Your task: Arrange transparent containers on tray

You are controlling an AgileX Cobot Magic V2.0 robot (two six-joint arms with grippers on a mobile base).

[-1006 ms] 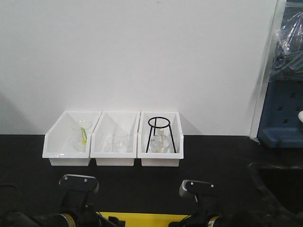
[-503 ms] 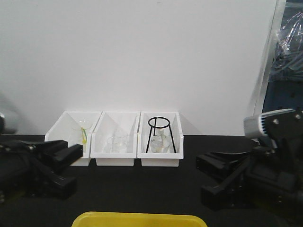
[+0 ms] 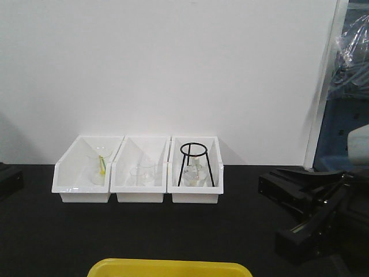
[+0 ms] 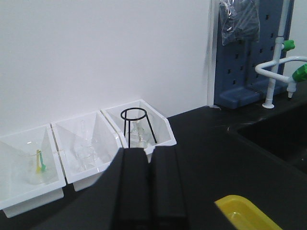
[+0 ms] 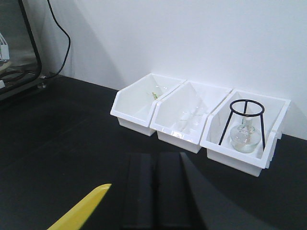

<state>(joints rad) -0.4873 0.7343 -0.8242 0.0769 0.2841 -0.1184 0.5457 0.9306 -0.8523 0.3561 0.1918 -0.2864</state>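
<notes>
Counter surface is black; you have three white bins standing side by side against its back edge, at the foot of the white wall.

Left bin: a clear glass vessel with a yellow-green item inside it. Middle bin: two clear vessels. Right bin: a black wire ring stand straddling a round clear flask, which the right wrist view shows most clearly.

Tray: bright yellow, at the front edge of the counter, only its far rim entering the front view. A corner of it also shows at the bottom of each wrist view.

Transparent containers: you will find them in the three white bins.

Left gripper: in its own wrist view the two black fingers lie pressed together with no gap and nothing between them, clenched and empty. In the front view only a dark sliver shows at the left edge.

Right gripper: same reading, fingers closed flat against each other, empty. In the front view its black body sits over the right side of the counter, well apart from the bins.

Beyond the counter's right end you see a blue pegboard panel and a white tap with green fittings.
</notes>
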